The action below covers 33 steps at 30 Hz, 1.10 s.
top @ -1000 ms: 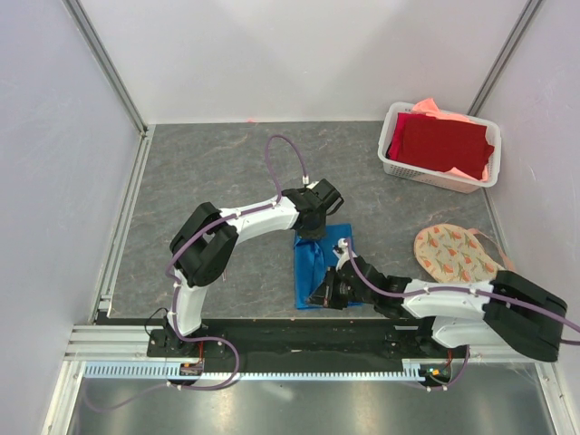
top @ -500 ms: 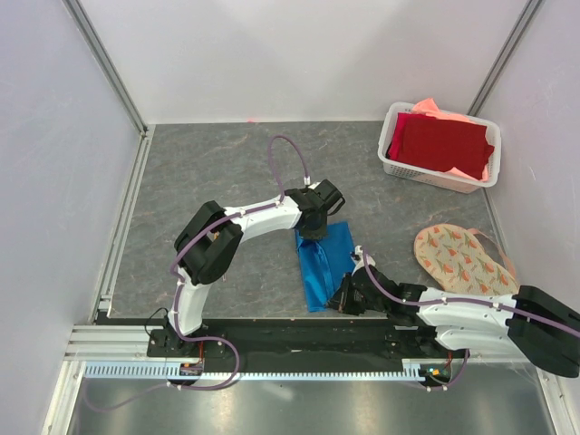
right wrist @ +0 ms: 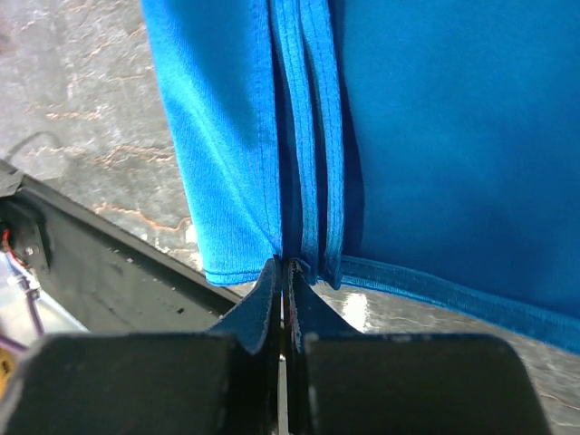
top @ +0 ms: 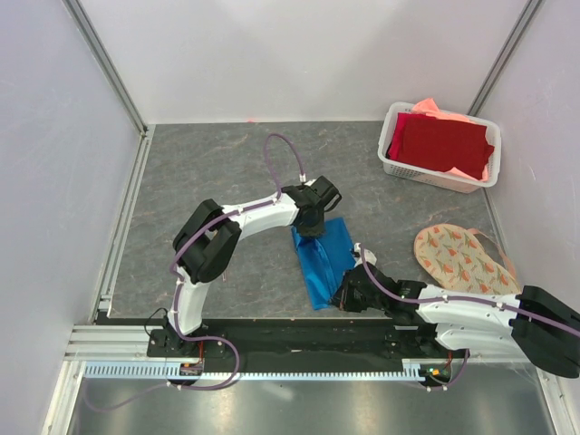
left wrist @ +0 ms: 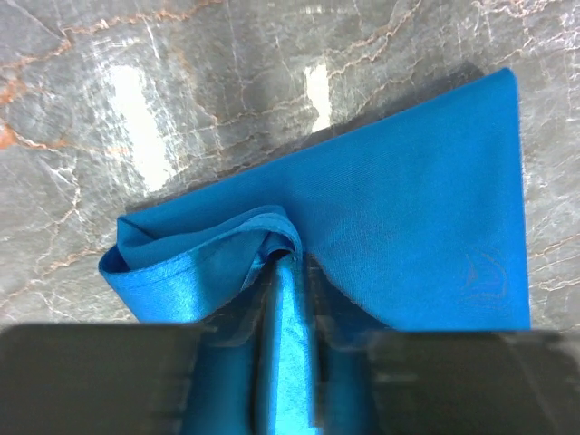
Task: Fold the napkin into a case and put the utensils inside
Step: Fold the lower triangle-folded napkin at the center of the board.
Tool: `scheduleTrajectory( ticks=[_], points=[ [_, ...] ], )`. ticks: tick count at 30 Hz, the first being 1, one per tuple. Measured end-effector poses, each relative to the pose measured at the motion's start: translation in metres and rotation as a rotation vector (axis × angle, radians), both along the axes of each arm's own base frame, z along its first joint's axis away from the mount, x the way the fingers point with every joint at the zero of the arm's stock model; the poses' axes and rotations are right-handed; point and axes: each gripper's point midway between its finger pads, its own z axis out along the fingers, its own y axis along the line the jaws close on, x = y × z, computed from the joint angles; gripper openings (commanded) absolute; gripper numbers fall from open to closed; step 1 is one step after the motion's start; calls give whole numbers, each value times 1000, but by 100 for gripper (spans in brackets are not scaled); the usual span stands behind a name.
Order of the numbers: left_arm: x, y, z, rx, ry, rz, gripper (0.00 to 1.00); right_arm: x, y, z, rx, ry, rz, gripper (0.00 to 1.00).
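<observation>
Lying lengthwise near-to-far, slightly tilted, napkin (top: 323, 263)

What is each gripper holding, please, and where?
The right gripper pinches the napkin at its near hem; a far-end fold lies inside the left gripper, grip unclear.

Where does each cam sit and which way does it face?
Top external: fixed above and behind the bases, looking down at the table; shows both arms, left gripper and right gripper at the napkin, basket and mat at right.
Left wrist: on the left wrist, looking down at a napkin corner; its blurred fingers flank a raised fold.
Right wrist: on the right wrist, looking along the napkin's hems; its fingers are shut on the edge.
Shared: all three show the napkin.
</observation>
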Motion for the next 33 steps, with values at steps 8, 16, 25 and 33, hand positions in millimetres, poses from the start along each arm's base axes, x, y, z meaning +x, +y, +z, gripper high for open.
scheduleTrajectory(
  ticks=[8, 16, 25, 33],
  points=[
    [2, -7, 8, -46, -6, -24, 54, 5, -4, -1, -45, -17, -5, 0],
    [-1, -23, 52, -179, -35, -80, 69, 12, -9, 0, -100, -42, -8, 0],
    [-4, -10, 61, -199, -31, -87, 17, 26, -15, 8, -168, -85, -17, 5],
    [2, 13, 48, -133, -37, -62, 4, 32, -25, 2, -217, -91, -25, 5]
  ],
)
